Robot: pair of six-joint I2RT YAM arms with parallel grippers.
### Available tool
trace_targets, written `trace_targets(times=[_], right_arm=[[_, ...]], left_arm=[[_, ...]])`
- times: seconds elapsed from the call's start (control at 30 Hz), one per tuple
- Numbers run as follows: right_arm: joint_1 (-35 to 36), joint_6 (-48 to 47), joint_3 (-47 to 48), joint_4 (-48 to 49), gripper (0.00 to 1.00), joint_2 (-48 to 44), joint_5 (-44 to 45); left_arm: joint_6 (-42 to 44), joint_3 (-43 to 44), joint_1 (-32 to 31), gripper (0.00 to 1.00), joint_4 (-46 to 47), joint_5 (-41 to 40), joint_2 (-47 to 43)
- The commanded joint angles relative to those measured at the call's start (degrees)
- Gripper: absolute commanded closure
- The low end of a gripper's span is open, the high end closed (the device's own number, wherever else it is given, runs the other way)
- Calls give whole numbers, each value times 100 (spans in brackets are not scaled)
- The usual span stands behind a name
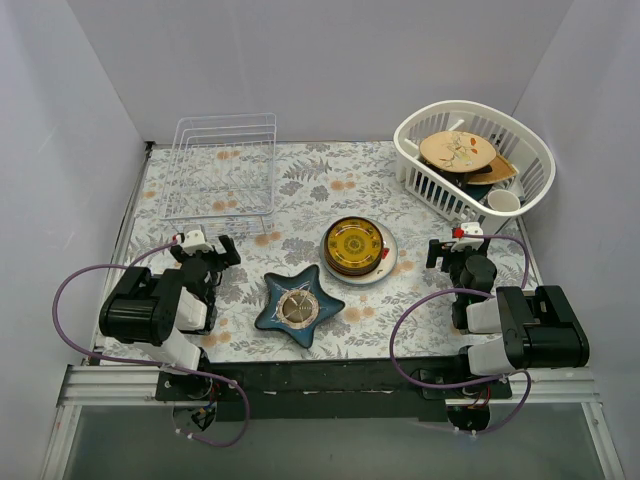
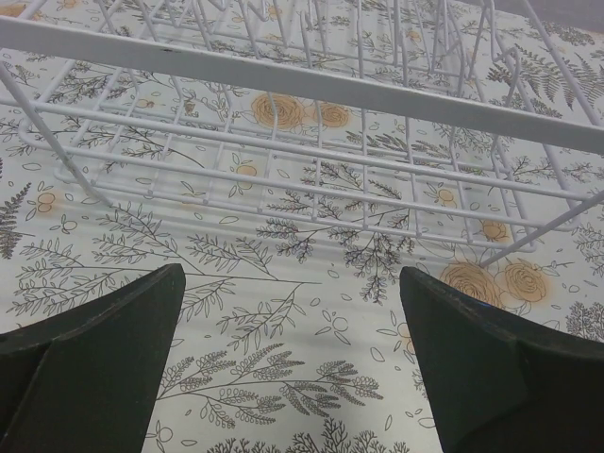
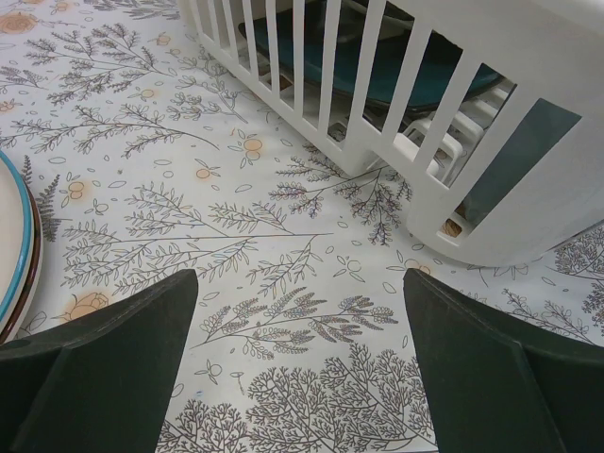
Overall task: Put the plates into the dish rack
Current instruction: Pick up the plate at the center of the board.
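**Left arm** (image 1: 150, 310): folded low at the bench's (image 1: 300, 185) near left. The left claw (image 1: 207, 252) faces the dish rack (image 1: 222, 165), spread wide and holding nothing. I see bare floral surface between its tips and the rack's near wire edge.

**Right arm** (image 1: 530, 330): folded likewise. The right claw (image 1: 457, 250) faces the white slotted basket (image 1: 520, 150), wide and empty, with the basket wall near ahead.

**Plates** (image 1: 358, 246): stacked mid-bench, a yellow patterned one on top, well apart from the rack at far left.

**Blue star-shaped dish** (image 1: 298, 306): just beside the stack, on its near-left.
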Motion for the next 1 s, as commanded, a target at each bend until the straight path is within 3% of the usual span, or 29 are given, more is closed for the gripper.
trace_targets(times=[0.0, 0.73, 0.87, 0.97], right_arm=[[-15, -13, 74, 322, 1, 9, -29], [-24, -4, 83, 322, 2, 26, -3], [-24, -22, 66, 322, 1, 9, 50], [-15, -30, 48, 357, 2, -9, 41]], left_arm=[[49, 64, -6, 2, 417, -29, -32], [-13, 126, 73, 2, 250, 85, -41], [22, 73, 64, 2, 364, 6, -32], [-39, 90, -41, 2, 260, -495, -216]])
